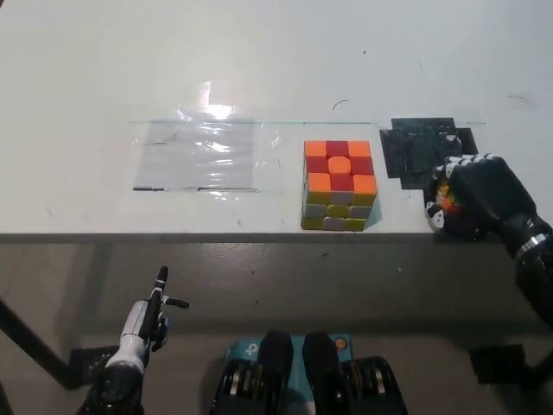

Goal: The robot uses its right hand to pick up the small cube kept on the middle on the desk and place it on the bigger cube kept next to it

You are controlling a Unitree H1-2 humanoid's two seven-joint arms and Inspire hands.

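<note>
Nearest, below the counter's front edge at lower left, the white left hand (143,333) hangs idle; its forefinger and thumb stand apart.

At the near edge of the white counter (259,60), on the right, the black right hand (473,206) is clenched around the small multicoloured puzzle cube (443,197). Only a sliver of the cube's red, yellow and white stickers shows between the dark fingers. It cannot be told whether the cube rests on the surface or is just clear of it.

To the left of that hand, apart from it, stands the bigger puzzle cube with an orange-and-red top and yellow-and-white near face (338,185), upright and with nothing on it.

Just beyond the right hand lies a black square patch (415,143) on the counter. Further left is a clear, shiny plastic sheet (197,156), flat and glinting.

Progress, as judged: the grasp appears made; the carry to the left, the placing on the bigger cube's top and the release remain.

Count: two cubes, one small and one large; one black patch; one plastic sheet; two hands.
</note>
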